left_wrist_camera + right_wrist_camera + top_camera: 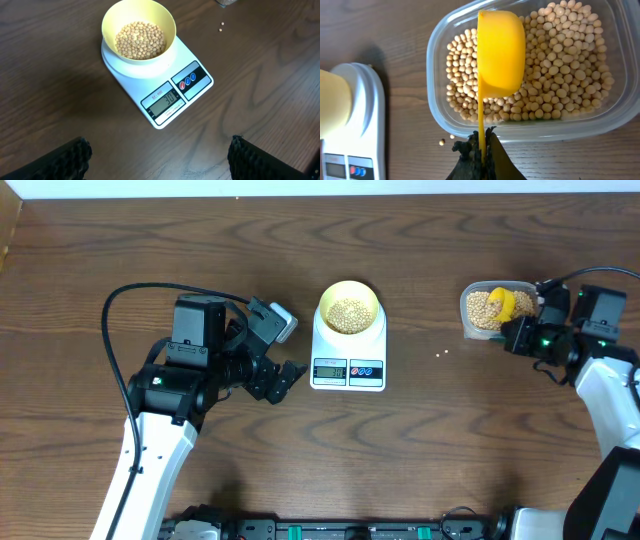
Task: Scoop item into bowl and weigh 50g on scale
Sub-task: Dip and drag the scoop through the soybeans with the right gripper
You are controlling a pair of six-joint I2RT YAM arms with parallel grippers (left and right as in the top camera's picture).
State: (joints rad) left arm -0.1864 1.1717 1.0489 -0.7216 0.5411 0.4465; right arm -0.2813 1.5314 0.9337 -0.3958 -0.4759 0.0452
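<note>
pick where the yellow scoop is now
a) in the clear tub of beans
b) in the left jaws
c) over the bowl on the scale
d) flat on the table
a: the yellow scoop is in the clear tub over the beans, handle pinched by the right jaws.

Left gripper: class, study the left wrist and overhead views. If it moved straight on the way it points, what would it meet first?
Probably the scale, at its display end, straight ahead of the left gripper. Height is unclear, so it might pass over.

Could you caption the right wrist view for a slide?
Right gripper holds a yellow scoop over the tub of beans.
</note>
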